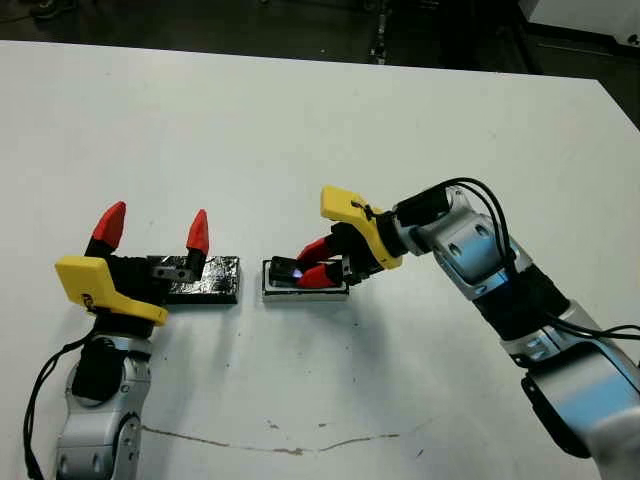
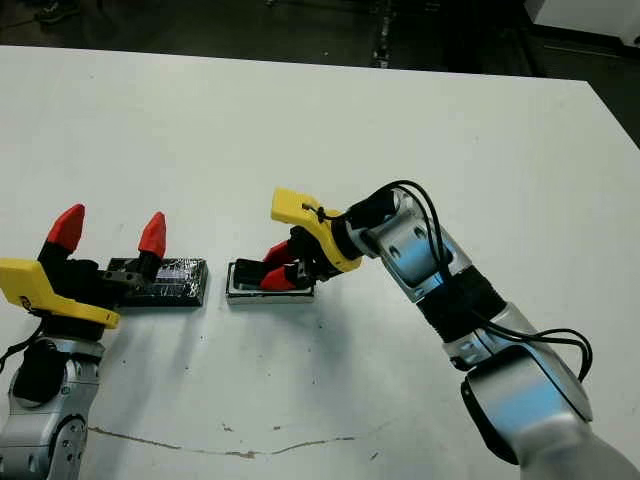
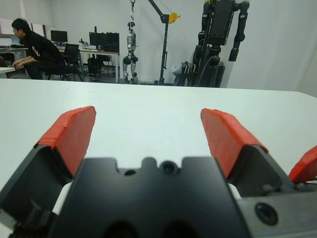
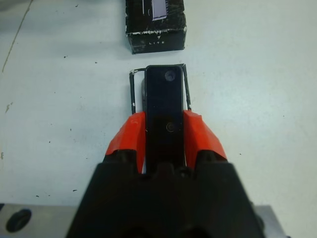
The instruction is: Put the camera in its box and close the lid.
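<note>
- Right hand: fingers clamped on camera, held over box; long axes aligned.
- Lid: on tabletop, at box's 9 o'clock.
- Left hand: spread wide, empty, nearer the lid.

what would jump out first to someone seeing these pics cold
Most striking is the right gripper near the table's middle, its red-tipped jaws shut on the black camera, holding it over the white-walled box. Just to the box's left lies the glossy black lid flat on the white table, with the left gripper open beside it, holding nothing.
</note>
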